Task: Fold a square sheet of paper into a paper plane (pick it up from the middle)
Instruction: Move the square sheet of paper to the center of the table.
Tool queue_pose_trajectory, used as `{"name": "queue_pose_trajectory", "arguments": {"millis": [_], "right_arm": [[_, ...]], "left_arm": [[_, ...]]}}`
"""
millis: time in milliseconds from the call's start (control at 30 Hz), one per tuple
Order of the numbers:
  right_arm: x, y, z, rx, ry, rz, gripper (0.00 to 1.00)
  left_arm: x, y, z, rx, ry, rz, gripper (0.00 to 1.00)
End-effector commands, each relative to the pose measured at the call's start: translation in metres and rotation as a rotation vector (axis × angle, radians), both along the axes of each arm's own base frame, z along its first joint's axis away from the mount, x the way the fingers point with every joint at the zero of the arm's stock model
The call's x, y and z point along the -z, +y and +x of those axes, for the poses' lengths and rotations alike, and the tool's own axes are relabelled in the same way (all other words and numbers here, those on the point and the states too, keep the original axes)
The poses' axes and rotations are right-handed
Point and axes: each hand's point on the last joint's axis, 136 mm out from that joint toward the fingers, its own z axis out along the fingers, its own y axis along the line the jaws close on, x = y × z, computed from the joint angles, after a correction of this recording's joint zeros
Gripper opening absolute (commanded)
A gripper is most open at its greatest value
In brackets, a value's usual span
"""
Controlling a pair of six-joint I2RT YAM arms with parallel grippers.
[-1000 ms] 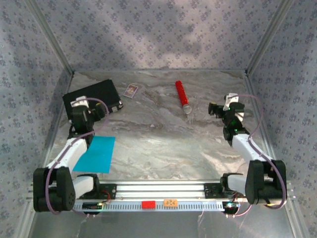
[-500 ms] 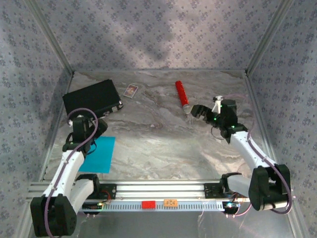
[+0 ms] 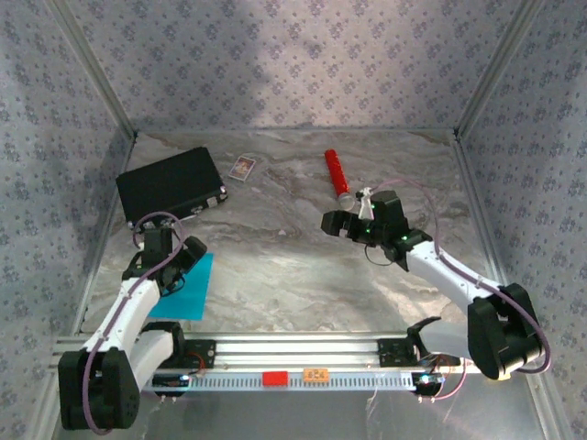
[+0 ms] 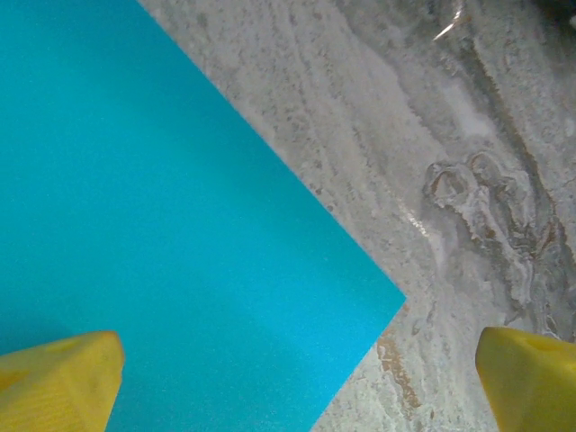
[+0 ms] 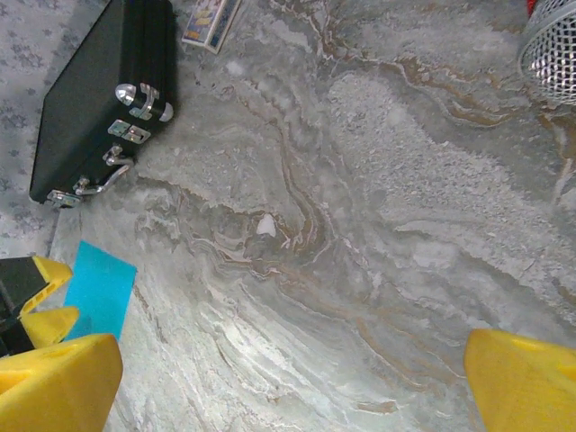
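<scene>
Lying flat by the table's (image 3: 275,275) left edge, square sheet of paper (image 3: 195,291) is unfolded, unpicked. Left gripper (image 4: 294,382) and right gripper (image 3: 332,223): jaws spread, empty.

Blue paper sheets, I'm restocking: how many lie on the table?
1. The square sheet of paper lies flat, near left, partly under the left gripper; another might hide beneath.

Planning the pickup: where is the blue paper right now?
Top view: the paper lies flat at the table's near left, below the open left gripper, in front of the black case.
</scene>
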Motion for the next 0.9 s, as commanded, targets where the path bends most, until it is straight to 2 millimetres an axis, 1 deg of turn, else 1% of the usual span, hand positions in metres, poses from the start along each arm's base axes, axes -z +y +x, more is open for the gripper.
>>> {"name": "queue_pose_trajectory", "arguments": {"millis": [0, 167, 267, 533, 633, 733, 800, 867], "right_arm": [[-0.012, 0.007, 0.009, 0.022, -0.013, 0.02, 0.99], [-0.004, 0.014, 0.005, 0.015, 0.017, 0.02, 0.99], [0.0, 0.014, 0.003, 0.026, 0.027, 0.017, 0.99], [0.01, 0.009, 0.0, 0.066, 0.059, 0.011, 0.99], [0.013, 0.006, -0.002, 0.083, 0.071, 0.012, 0.99], [0.017, 0.004, -0.004, 0.1, 0.092, 0.015, 0.99], [0.02, 0.003, -0.006, 0.108, 0.104, 0.018, 0.99], [0.023, 0.002, -0.008, 0.115, 0.115, 0.015, 0.99]], "left_arm": [[0.008, -0.004, -0.006, -0.002, 0.03, -0.023, 1.0], [0.016, -0.011, -0.008, 0.009, 0.045, -0.054, 1.0], [0.023, -0.019, -0.011, 0.02, 0.063, -0.066, 1.0], [0.035, -0.051, -0.009, 0.027, 0.104, -0.114, 1.0], [0.037, -0.072, -0.005, 0.008, 0.103, -0.146, 1.0], [0.039, -0.098, 0.002, -0.012, 0.095, -0.204, 1.0], [0.04, -0.12, 0.006, -0.006, 0.1, -0.238, 1.0], [0.038, -0.14, 0.012, 0.016, 0.103, -0.252, 1.0]]}}
